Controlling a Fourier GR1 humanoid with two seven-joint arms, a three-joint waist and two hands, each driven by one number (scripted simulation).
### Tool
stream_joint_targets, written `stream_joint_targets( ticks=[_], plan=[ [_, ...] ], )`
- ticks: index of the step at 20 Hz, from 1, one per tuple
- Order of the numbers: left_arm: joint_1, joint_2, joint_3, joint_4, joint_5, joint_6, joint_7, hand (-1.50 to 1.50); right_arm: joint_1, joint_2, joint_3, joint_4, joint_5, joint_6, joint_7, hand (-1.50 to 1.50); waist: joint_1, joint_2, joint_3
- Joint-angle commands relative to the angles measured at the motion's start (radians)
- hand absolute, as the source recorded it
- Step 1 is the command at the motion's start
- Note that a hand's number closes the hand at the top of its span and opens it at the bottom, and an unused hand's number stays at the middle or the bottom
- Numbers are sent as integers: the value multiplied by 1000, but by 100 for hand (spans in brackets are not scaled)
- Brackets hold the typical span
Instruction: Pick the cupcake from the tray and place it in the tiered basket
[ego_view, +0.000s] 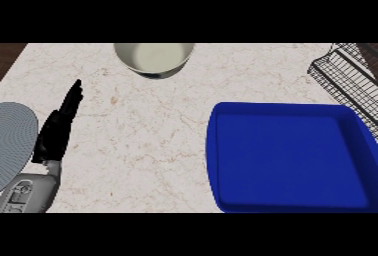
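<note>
The blue tray (288, 115) lies on the counter at the right, and nothing shows inside it. No cupcake is visible anywhere in the head view. The black wire tiered basket (347, 75) stands at the far right edge, partly cut off. My left hand (59, 127) rests at the left of the counter, fingers straight and pointing away, holding nothing. My right hand does not show.
A cream bowl (155, 57) sits at the counter's far edge, middle. A grey plate (15, 140) lies at the left edge beside my left hand. Marble counter (148, 130) stretches between the hand and the tray.
</note>
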Motion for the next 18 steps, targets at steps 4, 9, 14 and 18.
stream_joint_targets(
  ticks=[4, 9, 14, 18],
  plan=[
    [10, 33, 35, -56, 14, -35, 61, 0, 8, -36, -37, 14, -37, 68, -33, 150, -18, -10, 1],
    [13, -3, 25, -44, -7, -12, 58, 0, 82, -58, -116, 10, -125, -26, -127, 150, -16, -5, 2],
    [76, -10, 31, -89, -4, -23, 18, 0, 135, -63, -163, -20, -192, -25, -174, 150, -20, -11, 1],
    [47, 4, 45, -81, -4, -28, 49, 0, 164, -48, -266, -43, -295, -87, -107, -150, -33, -16, 1]
  ],
)
